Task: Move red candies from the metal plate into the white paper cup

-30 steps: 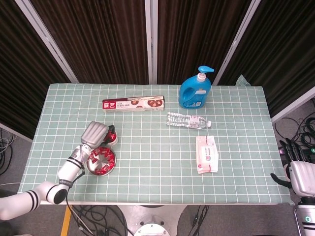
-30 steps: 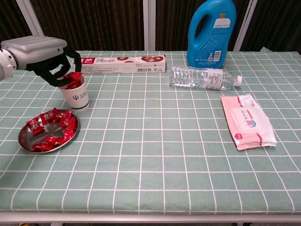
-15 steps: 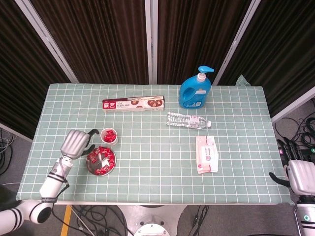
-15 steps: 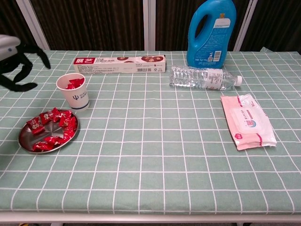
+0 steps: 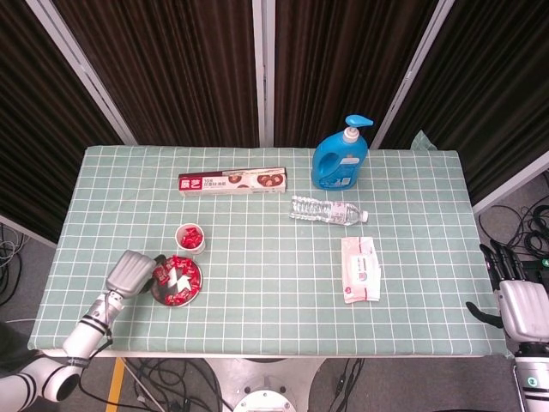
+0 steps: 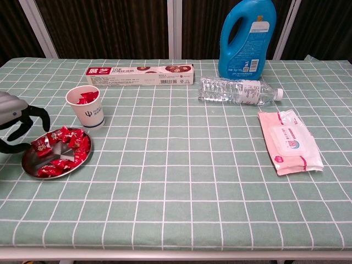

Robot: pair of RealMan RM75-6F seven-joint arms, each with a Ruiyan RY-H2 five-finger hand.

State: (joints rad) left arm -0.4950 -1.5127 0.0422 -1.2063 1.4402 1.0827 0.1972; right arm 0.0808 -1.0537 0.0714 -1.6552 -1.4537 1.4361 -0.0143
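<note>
A: Where's the left hand (image 5: 130, 273) rt now?
B: Just beside the metal plate (image 5: 160, 293), on its outer side, away from the table's middle. Fingers (image 6: 28, 113) spread and curled a bit, holding nothing.
A: And the red candies (image 6: 61, 144)?
B: Piled on the plate, toward the table's middle from those fingers. Some in the white paper cup (image 6: 87, 106) already; cup just past the plate, toward the back.
A: Other hand?
B: Right hand (image 5: 521, 302) way off past the right table edge, fingers apart, holding nothing. Too far to help.
A: Room to move?
B: Plate sits near the front edge. Plenty of bare cloth beyond the plate twd the middle. Prob. a short reach inward, then a pinch.
</note>
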